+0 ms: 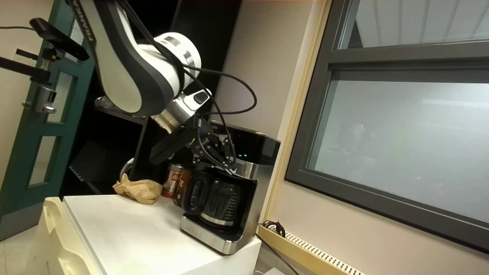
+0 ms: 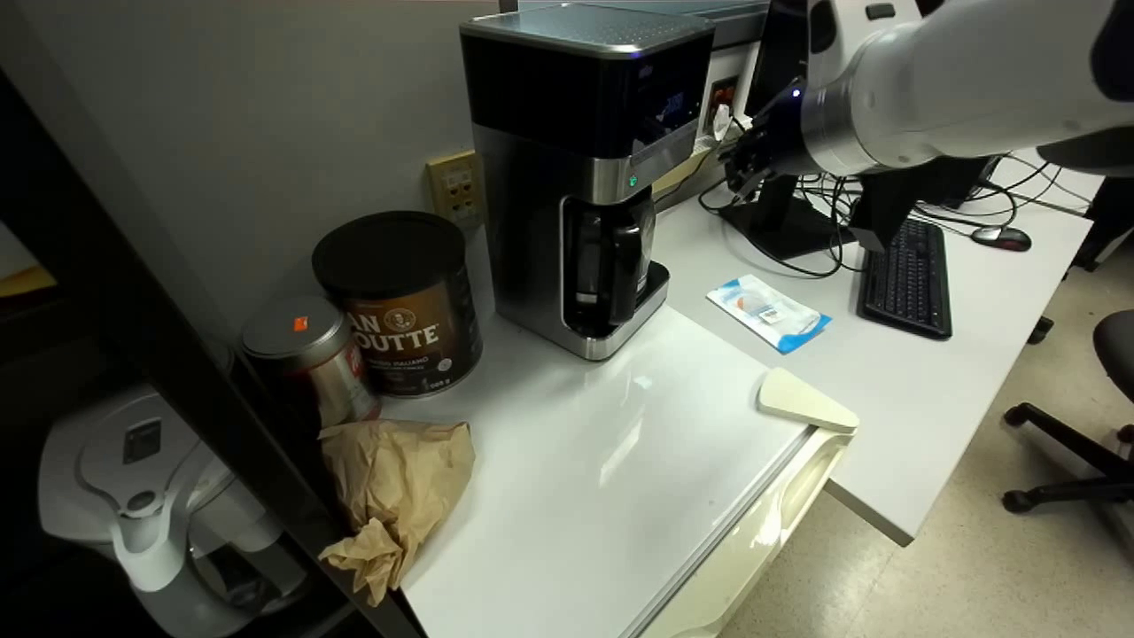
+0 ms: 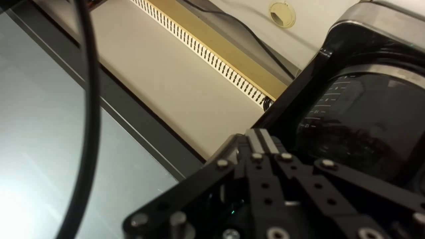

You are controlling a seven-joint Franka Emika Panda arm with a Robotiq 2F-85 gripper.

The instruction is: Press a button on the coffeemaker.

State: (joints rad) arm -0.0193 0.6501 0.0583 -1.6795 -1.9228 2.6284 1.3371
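The black and silver coffeemaker (image 1: 263, 183) stands on a white surface, also in the other exterior view (image 2: 523, 204). Its dark carafe (image 1: 221, 202) sits inside and shows in the wrist view (image 3: 365, 122). The bluish display (image 2: 675, 104) is on the black upper front panel; a green light (image 2: 633, 181) glows on the silver band below. My gripper (image 1: 231, 170) is shut and empty, its fingertips pointing down in front of the silver band above the carafe. A gap shows between gripper (image 2: 742, 182) and machine. In the wrist view the finger pads (image 3: 262, 141) lie together.
A brown coffee can (image 2: 403, 328), a smaller silver and red can (image 2: 323, 372) and a crumpled paper bag (image 2: 399, 487) stand beside the machine. A keyboard (image 2: 905, 279) and a packet (image 2: 769, 310) lie on the desk. Loose cables (image 1: 233, 76) hang along my arm.
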